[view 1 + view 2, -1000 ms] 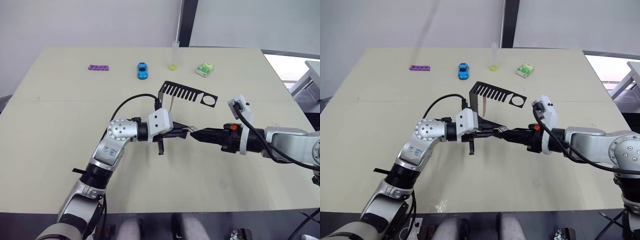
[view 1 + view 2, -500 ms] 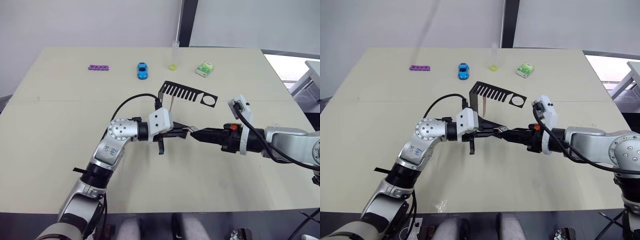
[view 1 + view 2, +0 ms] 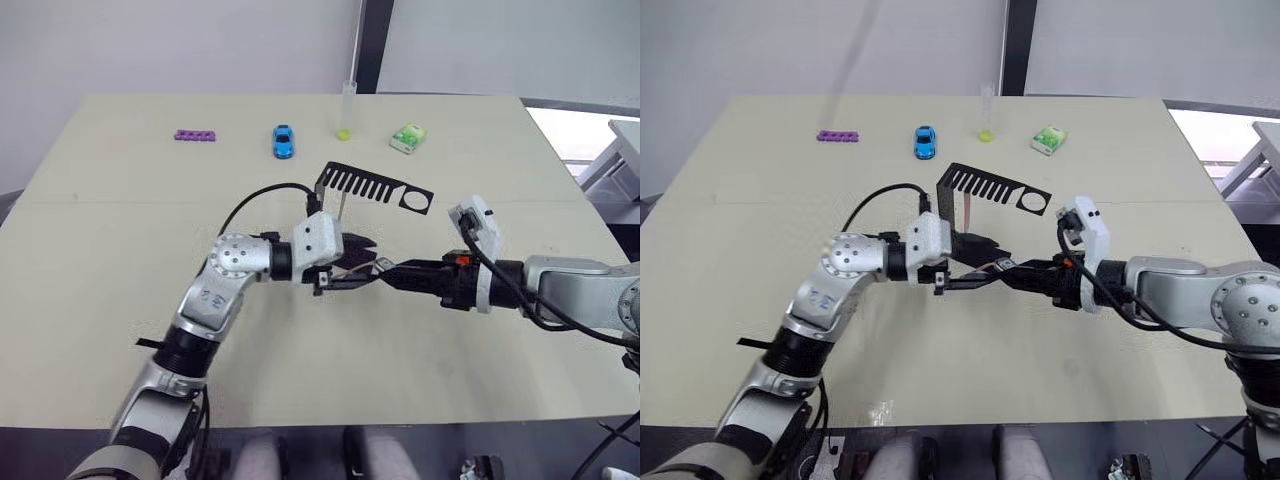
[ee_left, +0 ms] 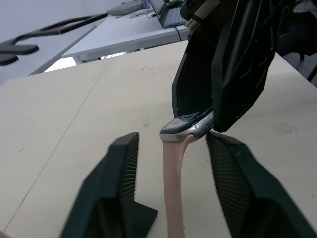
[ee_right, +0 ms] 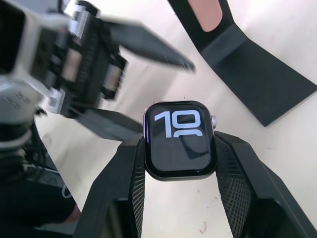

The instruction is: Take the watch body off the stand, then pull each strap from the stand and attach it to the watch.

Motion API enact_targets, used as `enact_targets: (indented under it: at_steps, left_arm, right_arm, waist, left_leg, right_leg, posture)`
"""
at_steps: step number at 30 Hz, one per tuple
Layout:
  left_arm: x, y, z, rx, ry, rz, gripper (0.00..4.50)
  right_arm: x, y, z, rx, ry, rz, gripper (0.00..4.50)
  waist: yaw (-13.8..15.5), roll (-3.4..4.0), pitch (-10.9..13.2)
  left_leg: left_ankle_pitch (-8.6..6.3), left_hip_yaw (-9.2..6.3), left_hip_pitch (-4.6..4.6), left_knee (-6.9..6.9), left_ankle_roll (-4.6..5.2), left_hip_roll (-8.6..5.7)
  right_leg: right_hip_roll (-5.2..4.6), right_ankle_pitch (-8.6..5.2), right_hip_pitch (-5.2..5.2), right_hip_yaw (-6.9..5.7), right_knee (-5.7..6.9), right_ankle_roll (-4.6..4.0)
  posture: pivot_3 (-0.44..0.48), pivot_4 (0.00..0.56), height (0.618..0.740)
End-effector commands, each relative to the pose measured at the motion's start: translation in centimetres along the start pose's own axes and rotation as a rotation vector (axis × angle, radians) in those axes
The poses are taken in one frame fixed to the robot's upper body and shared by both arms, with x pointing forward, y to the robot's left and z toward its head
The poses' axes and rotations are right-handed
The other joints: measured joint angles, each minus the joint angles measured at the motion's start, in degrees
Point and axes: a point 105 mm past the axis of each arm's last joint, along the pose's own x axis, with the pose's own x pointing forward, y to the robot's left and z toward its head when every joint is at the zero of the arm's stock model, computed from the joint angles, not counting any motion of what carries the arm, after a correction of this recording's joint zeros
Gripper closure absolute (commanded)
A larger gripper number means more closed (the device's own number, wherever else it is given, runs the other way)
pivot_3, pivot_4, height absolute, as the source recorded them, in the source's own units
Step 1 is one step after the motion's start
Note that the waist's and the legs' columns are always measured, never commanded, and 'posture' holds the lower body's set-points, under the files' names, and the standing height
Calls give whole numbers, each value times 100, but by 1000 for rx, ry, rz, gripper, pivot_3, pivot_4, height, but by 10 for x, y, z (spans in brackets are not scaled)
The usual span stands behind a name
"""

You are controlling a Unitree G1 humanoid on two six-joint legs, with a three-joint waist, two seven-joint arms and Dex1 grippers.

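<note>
Gripping the watch body (image 5: pixel 180 141) by its two side edges, the right gripper (image 5: pixel 179 163) has its black ribbed fingers (image 5: pixel 237 168) clenched on the case, whose dark screen with light numerals faces the wrist camera. One pale pink strap (image 4: pixel 173 191) hangs from the case's edge in the left wrist view, joined at the silver rim (the joint looks seated, though how firmly cannot be told).

On either side of that strap stand the fingers (image 4: pixel 119 173) of the left gripper (image 4: pixel 171 168), released and spread, touching neither strap nor case. In the head views the two grippers meet tip to tip above the middle of the pale surface (image 3: pixel 120 230), left arm coming from the left, right arm from the right.

Just behind them stands the stand (image 3: pixel 375 187), its slotted top arm ending in a round hole, with the second strap (image 3: pixel 967 212) hanging down beside its upright.

Well apart, along the far edge of the surface, lie a purple strip (image 3: pixel 194 135), a blue toy car (image 3: pixel 283 141), a clear tube with a yellow-green bottom (image 3: pixel 346 110) and a green-white box (image 3: pixel 406 137).
</note>
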Motion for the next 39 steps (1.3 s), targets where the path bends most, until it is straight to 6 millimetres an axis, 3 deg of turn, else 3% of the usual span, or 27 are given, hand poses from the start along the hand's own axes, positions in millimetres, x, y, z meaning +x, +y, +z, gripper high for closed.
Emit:
enact_targets:
  at_steps: [1, 5, 7, 13, 22, 30, 34, 39]
  left_arm:
    - [-27, -13, 15, -38, -43, -110, 33]
    - [-49, -18, 26, -164, -55, -213, 33]
    - [-52, -16, 28, -182, -57, -225, 33]
    - [-55, -18, 20, -128, 0, -245, 33]
    - [-65, -24, 8, -133, 42, -215, 33]
    - [-102, -32, -16, -171, 184, -158, 33]
    - [-112, -33, -29, -154, 247, -137, 33]
    - [-111, -38, -37, -142, 263, -141, 33]
  right_arm:
    - [-6, 10, 9, -133, -20, 26, 2978]
    - [-9, 19, 5, -430, -19, 57, 2978]
    - [-10, 23, -2, -589, -2, 93, 2978]
    - [-16, 21, -25, -837, 22, 172, 2978]
    - [-10, 23, -37, -853, -5, 234, 2978]
    - [26, 30, -44, -817, -48, 309, 2978]
    - [46, 13, -65, -818, 53, 291, 2978]
    - [64, -4, -75, -856, 113, 270, 2978]
  waist:
    - [-4, 1, -1]
    - [59, 2, 1]
    - [87, 2, 1]
    - [60, 0, 1]
    - [26, 0, 2]
    - [21, 0, 2]
    - [48, 0, 2]
    - [28, -2, 1]
  left_leg:
    - [1, 0, 1, -3, -1, 0]
    - [0, -6, -3, -2, 0, -4]
    - [-3, -17, -6, 0, 5, -9]
    - [-5, -9, -4, 5, 8, -14]
    - [-2, 0, 9, 8, 3, -7]
    - [-2, 0, 11, 10, 2, -7]
    - [-4, -1, 10, 12, 4, -12]
    - [-7, 4, 7, 15, 8, -15]
  right_leg:
    - [0, 0, -1, 0, 0, -1]
    - [-4, -1, 1, -4, -1, -1]
    - [-8, -1, 7, -13, -16, -1]
    - [-4, 2, 14, -8, -22, 4]
    - [4, 1, 10, 2, -3, 1]
    - [1, -2, 6, 1, 6, -4]
    - [-7, -2, 7, -3, 6, -4]
    - [-9, -2, 4, -5, 8, -4]
  posture:
    - [0, 150, 740]
    - [0, 150, 740]
    - [0, 150, 740]
    - [0, 150, 740]
    - [0, 150, 740]
    - [0, 150, 740]
    - [0, 150, 740]
    - [0, 150, 740]
